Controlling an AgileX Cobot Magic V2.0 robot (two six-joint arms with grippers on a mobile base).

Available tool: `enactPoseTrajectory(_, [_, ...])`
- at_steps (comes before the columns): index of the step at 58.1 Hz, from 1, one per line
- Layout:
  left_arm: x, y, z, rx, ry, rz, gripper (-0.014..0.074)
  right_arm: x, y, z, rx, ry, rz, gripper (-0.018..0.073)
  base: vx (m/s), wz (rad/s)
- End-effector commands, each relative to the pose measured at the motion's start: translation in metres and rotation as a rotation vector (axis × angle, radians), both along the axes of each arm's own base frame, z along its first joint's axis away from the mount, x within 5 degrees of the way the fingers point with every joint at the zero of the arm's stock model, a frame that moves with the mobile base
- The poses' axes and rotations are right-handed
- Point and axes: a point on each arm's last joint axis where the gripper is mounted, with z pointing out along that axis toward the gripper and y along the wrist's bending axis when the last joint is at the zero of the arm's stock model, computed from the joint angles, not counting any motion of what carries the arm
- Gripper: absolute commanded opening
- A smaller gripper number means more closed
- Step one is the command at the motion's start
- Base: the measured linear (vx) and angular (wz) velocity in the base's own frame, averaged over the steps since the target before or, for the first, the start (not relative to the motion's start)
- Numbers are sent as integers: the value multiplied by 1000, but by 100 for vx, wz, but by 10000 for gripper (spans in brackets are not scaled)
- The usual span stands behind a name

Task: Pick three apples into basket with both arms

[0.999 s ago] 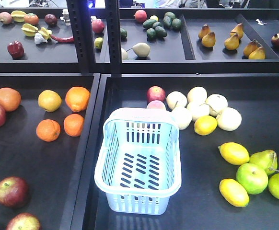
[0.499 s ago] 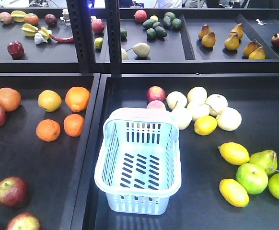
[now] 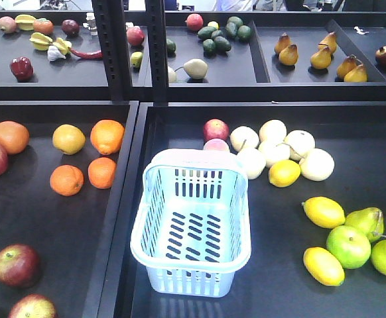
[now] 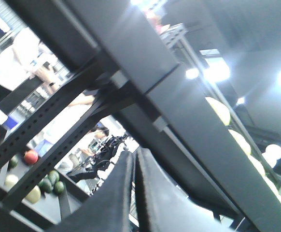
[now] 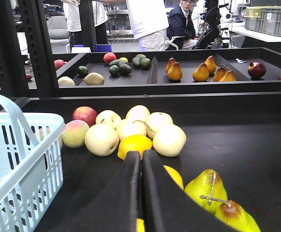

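Both the left claw (image 4: 133, 153) and right claw (image 5: 140, 154) are clenched, empty. The basket (image 5: 29, 147) stands left of the right claw, a lemon (image 5: 134, 144) just ahead.

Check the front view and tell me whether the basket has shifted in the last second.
No. The basket sits in the same spot, its left rim just as close to the tray divider as before.

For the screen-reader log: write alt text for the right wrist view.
The right claw, shut and empty, points across a dark tray at a lemon and a cluster of pale yellow fruit. The pale blue basket stands at the left edge with a red round fruit beyond it, and yellow-green pears lie at lower right.
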Motion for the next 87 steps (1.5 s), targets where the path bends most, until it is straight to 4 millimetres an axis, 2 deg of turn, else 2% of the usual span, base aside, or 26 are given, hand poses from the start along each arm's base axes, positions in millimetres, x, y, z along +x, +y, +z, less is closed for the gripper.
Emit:
enactPoseTrajectory(1, [-7,0,23,4,-63,-1,-6,0,0,3,-16,-72,2,-5,0,0])
enactPoseTrajectory(16, [17,-3,46,36,46,-2,-6,0,0,3,-16,-72,2,-5,0,0])
enactPoseTrajectory(34, [60,-10,90,174,114,8,-6,0,0,3,-16,-72,2,-5,0,0])
enactPoseTrajectory(42, [82,-23,109,264,121,-51,-6,0,0,3,-16,-72,2,-5,0,0])
enactPoseTrajectory(53, [114,-54,125,444,118,-159,-6,0,0,3,-16,-72,2,-5,0,0])
enactPoseTrajectory(64, [144,-82,130,612,145,-217,-6,0,0,3,-16,-72,2,-5,0,0])
enactPoseTrajectory(74, [169,-100,130,652,207,-246,-6,0,0,3,-16,-72,2,-5,0,0])
enactPoseTrajectory(87, [179,-117,132,744,183,-269,-6,0,0,3,-16,-72,2,-5,0,0])
